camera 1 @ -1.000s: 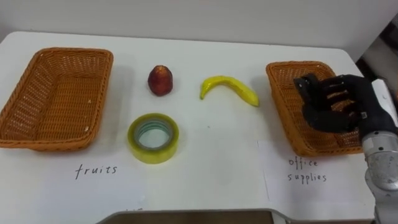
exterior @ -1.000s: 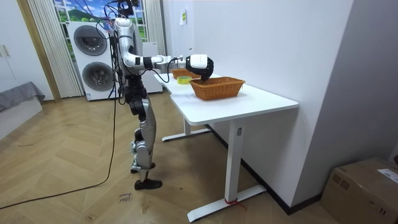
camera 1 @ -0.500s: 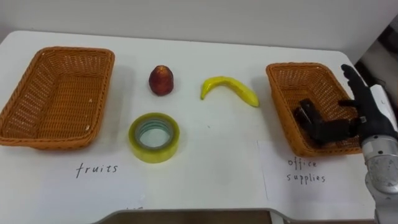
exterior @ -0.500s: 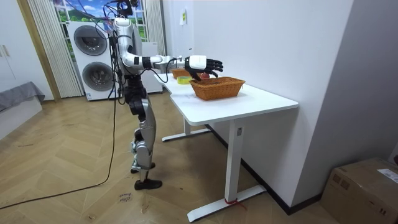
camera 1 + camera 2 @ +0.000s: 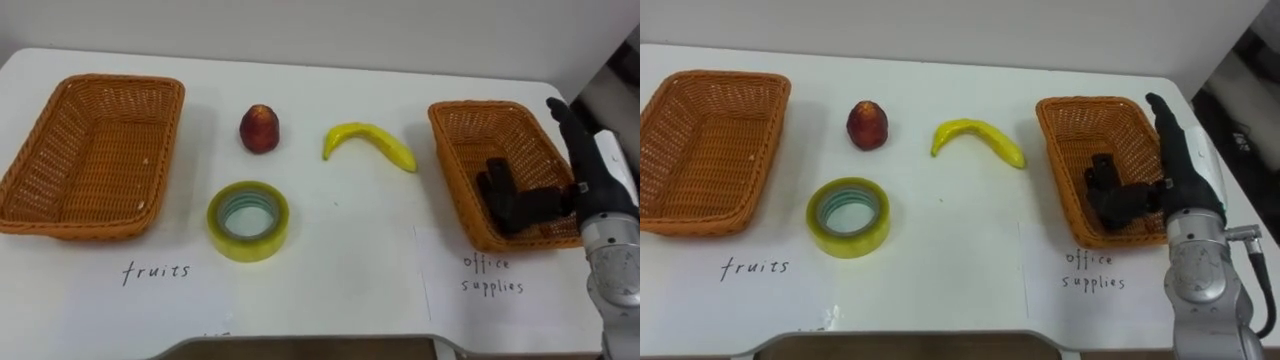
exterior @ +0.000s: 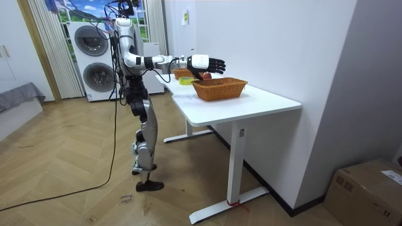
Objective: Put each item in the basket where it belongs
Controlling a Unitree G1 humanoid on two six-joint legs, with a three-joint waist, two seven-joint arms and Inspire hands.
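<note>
Right hand (image 5: 588,168) wide open, fingers straight, holding nothing. Black object (image 5: 494,188) lies in office-supplies basket (image 5: 452,165), at the hand's 9 o'clock, just beside its thumb.

You're in a home-type room, prob. a flat; two stacked front-load laundry machines (image 6: 94,59) at the back w/ long curtains (image 6: 44,47) beside; herringbone wood floor (image 6: 69,157); grey bed or sofa edge (image 6: 16,103) at the room view's left; white desk (image 6: 264,100) by a plain wall; cardboard box (image 6: 370,188) on the floor.
</note>
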